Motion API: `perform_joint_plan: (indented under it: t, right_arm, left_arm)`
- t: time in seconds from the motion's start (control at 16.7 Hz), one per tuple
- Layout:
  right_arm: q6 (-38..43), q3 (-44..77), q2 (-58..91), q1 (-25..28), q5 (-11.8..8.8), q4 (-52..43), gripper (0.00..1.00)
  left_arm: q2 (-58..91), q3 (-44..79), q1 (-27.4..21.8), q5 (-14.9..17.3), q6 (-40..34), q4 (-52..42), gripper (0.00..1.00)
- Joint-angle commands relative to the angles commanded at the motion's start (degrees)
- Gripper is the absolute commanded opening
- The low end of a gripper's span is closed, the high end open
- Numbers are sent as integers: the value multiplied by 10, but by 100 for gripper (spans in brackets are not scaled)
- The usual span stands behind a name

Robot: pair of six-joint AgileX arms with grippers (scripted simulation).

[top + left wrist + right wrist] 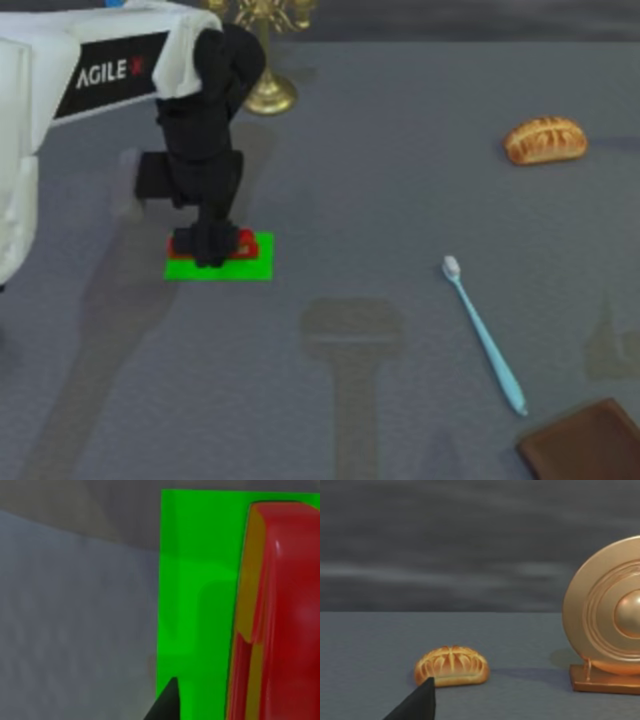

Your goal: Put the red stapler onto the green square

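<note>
The red stapler (246, 243) lies on the green square (256, 264) at the table's left-middle, mostly hidden under my left gripper (210, 250), which hangs straight over it. In the left wrist view the stapler (285, 620) rests along one side of the green square (195, 580). The one dark fingertip (168, 700) in that view stands apart from the stapler with green showing between them, so the gripper is open. My right arm is out of the top view; its wrist view shows only one dark fingertip (422, 700), with nothing held.
A gold candlestick (268, 90) stands just behind the left arm. A bread loaf (545, 140) lies at the far right, a light-blue toothbrush (485, 335) at right-middle, and a brown rectangle (585, 445) at the front right corner. The right wrist view shows the loaf (451, 666) and a golden disc (607, 615).
</note>
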Motion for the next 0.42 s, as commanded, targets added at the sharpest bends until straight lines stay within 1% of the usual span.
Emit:
perform_joint_plan:
  t: [0.06,0.12,0.42]
  right_arm:
    - [0,0,0,0,0,0,100]
    - [0,0,0,0,0,0,100]
    - [0,0,0,0,0,0,100]
  left_arm:
    - [0,0,0,0,0,0,98]
    - [0,0,0,0,0,0,100]
    - [0,0,0,0,0,0,100]
